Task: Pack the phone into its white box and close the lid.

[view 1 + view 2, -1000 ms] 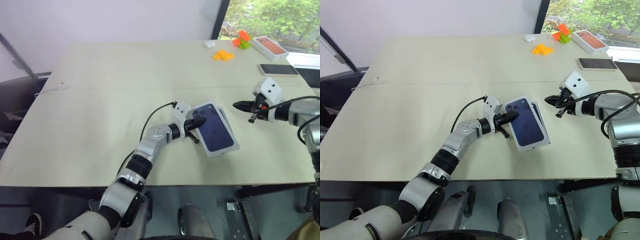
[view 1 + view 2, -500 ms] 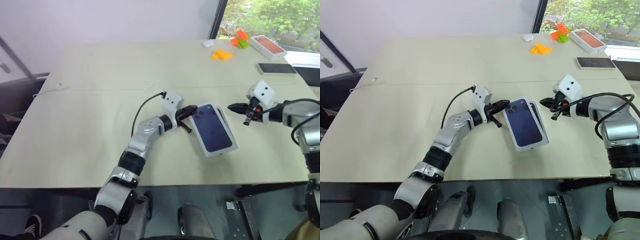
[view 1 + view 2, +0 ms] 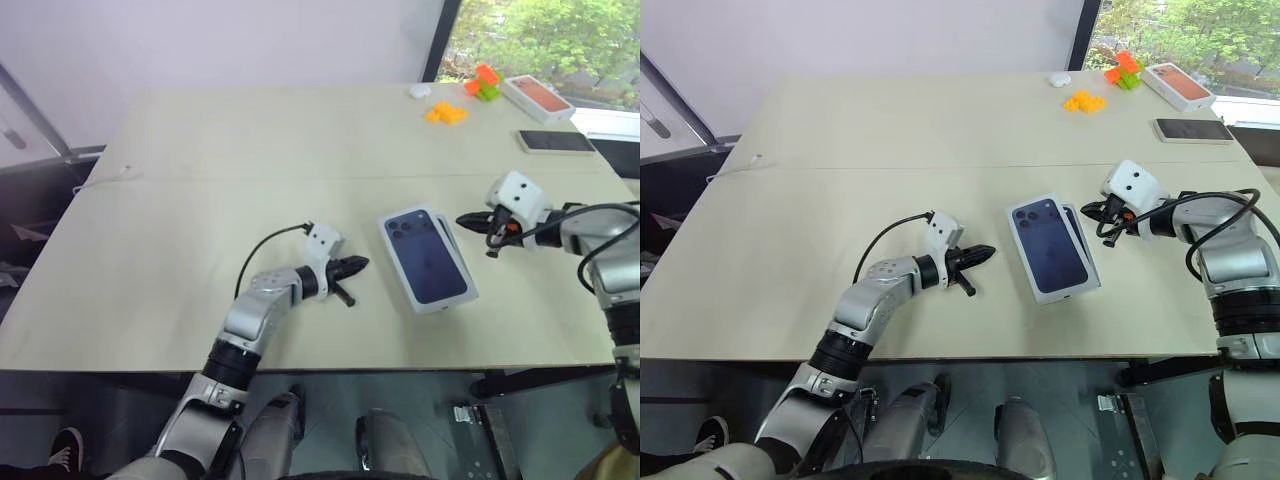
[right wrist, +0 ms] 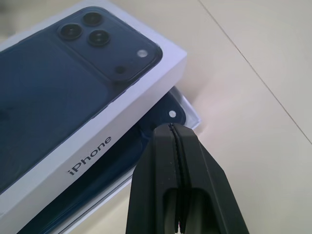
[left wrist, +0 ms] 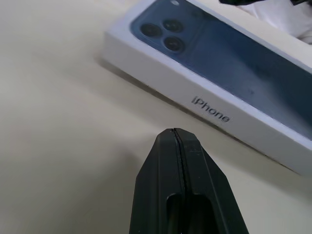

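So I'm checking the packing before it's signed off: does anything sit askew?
Yes. The white lid with the printed navy phone sits skewed over the shallow white tray, leaving the dark navy phone exposed along one side.

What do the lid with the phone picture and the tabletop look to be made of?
The lid looks like smooth white cardboard: crisp folded edges, matte walls printed "iPhone", and a glossier dark blue phone picture on top. It rests askew on the white box holding the phone. The table looks like matte beige laminate with a straight seam across; what lies beneath is unclear.
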